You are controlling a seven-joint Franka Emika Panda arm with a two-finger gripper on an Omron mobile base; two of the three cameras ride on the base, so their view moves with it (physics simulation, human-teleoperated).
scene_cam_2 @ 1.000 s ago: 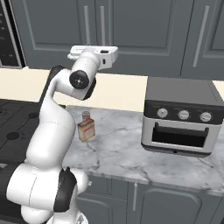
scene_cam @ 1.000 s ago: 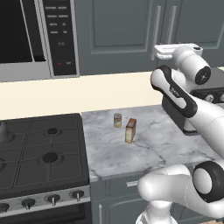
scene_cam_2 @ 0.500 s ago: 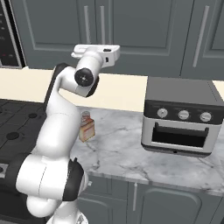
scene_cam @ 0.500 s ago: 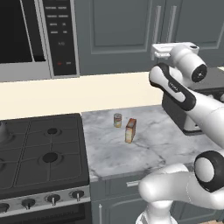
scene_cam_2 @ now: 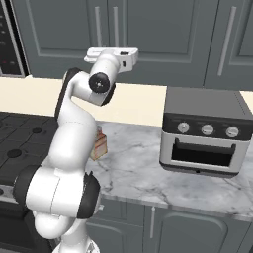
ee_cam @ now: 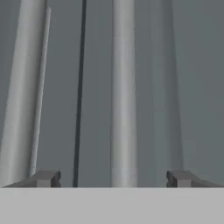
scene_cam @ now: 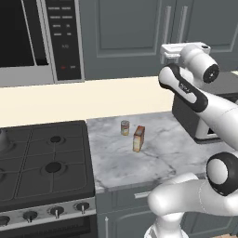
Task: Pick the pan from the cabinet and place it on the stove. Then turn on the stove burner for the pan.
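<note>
The cabinet (scene_cam: pixel 130 32) is a grey wall cupboard whose doors are shut, so the pan is hidden. My gripper (ee_cam: pixel 113 178) is raised to the doors and open. Its dark fingertips (ee_cam: pixel 46 178) stand either side of a vertical bar handle (ee_cam: pixel 124 87), close in front of it. A dark door seam (ee_cam: pixel 81 87) and a second handle (ee_cam: pixel 19 87) lie to the left in the hand view. From the base my hand (scene_cam_2: pixel 111 52) is level with the handles' (scene_cam_2: pixel 98 24) lower ends. The black stove (scene_cam: pixel 42 158) sits low on the left, with its larger burner (scene_cam: pixel 52 167) and front knobs (scene_cam: pixel 56 211).
A microwave (scene_cam: pixel 32 37) hangs above the stove. On the marble counter (scene_cam: pixel 158 153) stand a small can (scene_cam: pixel 124 128) and a brown box (scene_cam: pixel 138 138). A dark toaster oven (scene_cam_2: pixel 202 133) occupies the counter's right side. Low grey cupboards (scene_cam_2: pixel 188 227) run beneath.
My hand has edged slightly toward the cabinet doors and the upper arm has shifted a little. The jaws remain wide apart.
</note>
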